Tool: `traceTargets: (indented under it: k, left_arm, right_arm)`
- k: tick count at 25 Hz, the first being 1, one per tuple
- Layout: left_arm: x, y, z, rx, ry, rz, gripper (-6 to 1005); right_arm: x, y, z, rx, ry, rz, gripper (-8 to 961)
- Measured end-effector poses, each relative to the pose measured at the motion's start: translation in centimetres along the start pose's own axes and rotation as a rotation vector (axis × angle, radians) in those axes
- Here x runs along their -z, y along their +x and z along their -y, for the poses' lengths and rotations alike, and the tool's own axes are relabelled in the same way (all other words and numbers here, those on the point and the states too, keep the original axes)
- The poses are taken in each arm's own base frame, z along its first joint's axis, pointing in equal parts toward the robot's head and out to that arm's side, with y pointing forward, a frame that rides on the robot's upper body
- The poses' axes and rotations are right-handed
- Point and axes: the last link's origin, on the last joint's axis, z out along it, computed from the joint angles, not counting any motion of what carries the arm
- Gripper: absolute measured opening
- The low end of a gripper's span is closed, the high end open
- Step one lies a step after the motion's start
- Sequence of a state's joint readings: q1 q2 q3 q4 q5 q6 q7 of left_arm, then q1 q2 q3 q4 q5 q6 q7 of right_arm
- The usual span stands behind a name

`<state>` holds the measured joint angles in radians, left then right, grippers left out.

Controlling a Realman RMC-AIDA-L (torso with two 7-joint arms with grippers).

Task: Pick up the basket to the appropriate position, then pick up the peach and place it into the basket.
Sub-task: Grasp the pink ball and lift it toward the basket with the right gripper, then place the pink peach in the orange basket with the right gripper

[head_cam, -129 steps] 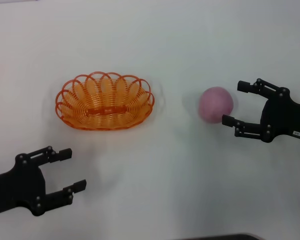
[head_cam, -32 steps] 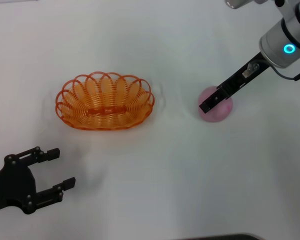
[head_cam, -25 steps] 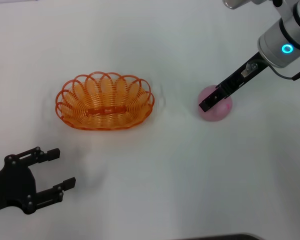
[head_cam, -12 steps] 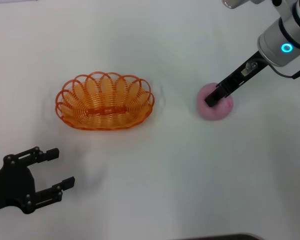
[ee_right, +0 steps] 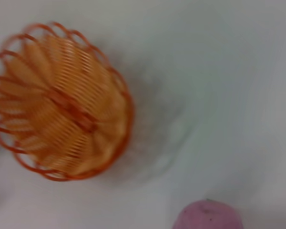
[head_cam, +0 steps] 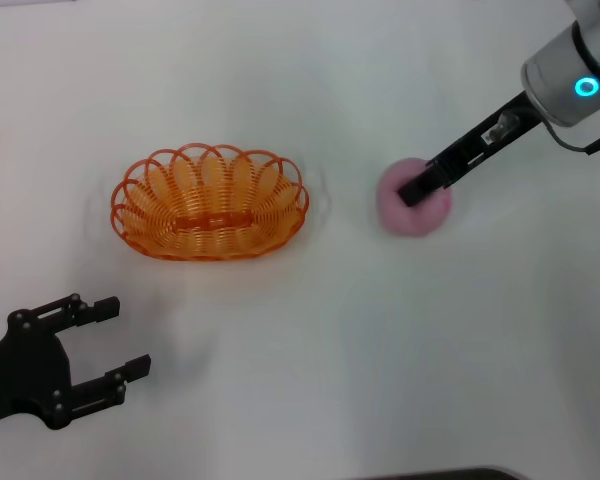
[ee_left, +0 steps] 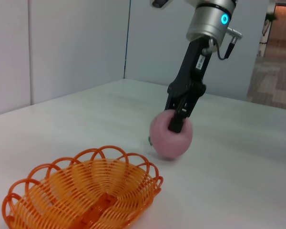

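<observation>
The orange basket [head_cam: 208,205] stands empty on the white table, left of centre; it also shows in the left wrist view [ee_left: 86,191] and the right wrist view [ee_right: 62,129]. The pink peach [head_cam: 400,212] is to its right, apart from it. My right gripper [head_cam: 416,189] reaches down from the upper right and is shut on the peach's top [ee_left: 168,142]. Whether the peach is off the table I cannot tell. The peach's top edge shows in the right wrist view [ee_right: 207,217]. My left gripper [head_cam: 128,336] is open and empty at the lower left, in front of the basket.
The white table [head_cam: 310,350] bears nothing else. Pale partition walls [ee_left: 76,43] stand behind the table in the left wrist view.
My right gripper came down on the peach, closed on it, and has shifted it a little to the left, toward the basket. The left gripper has drawn back a little to the left; the basket has stayed still.
</observation>
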<state>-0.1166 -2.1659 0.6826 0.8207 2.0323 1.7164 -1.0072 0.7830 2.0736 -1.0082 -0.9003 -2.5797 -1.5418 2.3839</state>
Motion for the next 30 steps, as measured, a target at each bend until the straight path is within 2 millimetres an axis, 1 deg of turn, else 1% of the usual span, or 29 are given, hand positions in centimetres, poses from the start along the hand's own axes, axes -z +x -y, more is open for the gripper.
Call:
traceTargets:
  k: [5, 9, 13, 19, 24, 30]
  left_arm:
    - [0.0, 0.0, 0.0, 0.0, 0.0, 0.0, 720]
    - [0.0, 0.0, 0.0, -0.001, 0.0, 0.0, 720]
    - [0.0, 0.0, 0.0, 0.001, 0.002, -0.001, 720]
    - [0.1, 0.0, 0.1, 0.003, 0.009, -0.004, 720]
    - [0.1, 0.0, 0.1, 0.002, 0.008, -0.004, 720]
    - [0.1, 0.0, 0.1, 0.002, 0.009, -0.005, 720]
  right_arm:
    - [1.1, 0.0, -0.3, 0.0, -0.091, 0.06, 306]
    - [2.0, -0.4, -0.7, 0.022, -0.168, 0.142, 305]
    - [2.2, -0.9, -1.4, 0.053, -0.237, 0.223, 305]
    - [0.9, -1.4, -2.8, 0.107, -0.308, 0.254, 306]
    - [-0.3, -1.7, -3.0, 0.118, -0.317, 0.267, 305]
    - [-1.6, -2.1, -3.1, 0.126, -0.333, 0.325, 305]
